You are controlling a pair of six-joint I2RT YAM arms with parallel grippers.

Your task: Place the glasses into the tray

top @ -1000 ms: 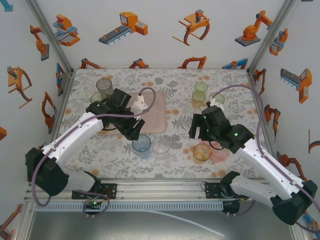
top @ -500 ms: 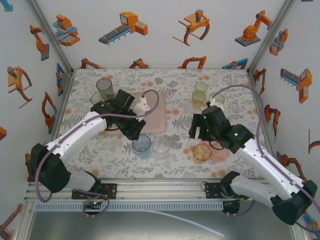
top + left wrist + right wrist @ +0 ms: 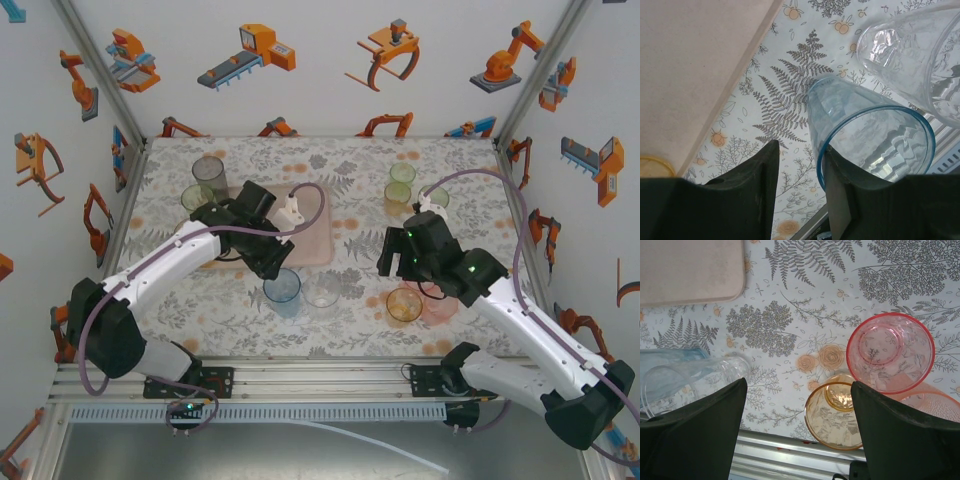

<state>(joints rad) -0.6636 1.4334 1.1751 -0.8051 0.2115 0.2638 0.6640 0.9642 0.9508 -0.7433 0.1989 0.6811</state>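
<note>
You're near the start: one amber glass sits on the tray's (image 3: 316, 240) left part, tho the L arm (image 3: 170, 260) hides some of it. L claw (image 3: 800, 150) is part-open, astride the blue glass's (image 3: 867, 132) wall just off the tray's near edge. Looks like one finger is inside the rim, one outside w/ a gap, so it's not clenched on it yet. R claw (image 3: 799, 385) gapes wide, empty, over the amber glass (image 3: 832, 415) & two pink glasses (image 3: 890, 352) on the desk (image 3: 805, 315), well right of the tray.

Left to do:
- those four
- clear glass (image 3: 910, 55) beside the blue
- trio of glasses (image 3: 399, 190) past its far-right corner
- grey glass (image 3: 208, 170) + green glass (image 3: 196, 196) by its far-left corner

Glasses: thin see-thru plastic, tapered, round-rimmed, slick. Tray: flat matte pinkish rectangle, rounded corners, low rim.
</note>
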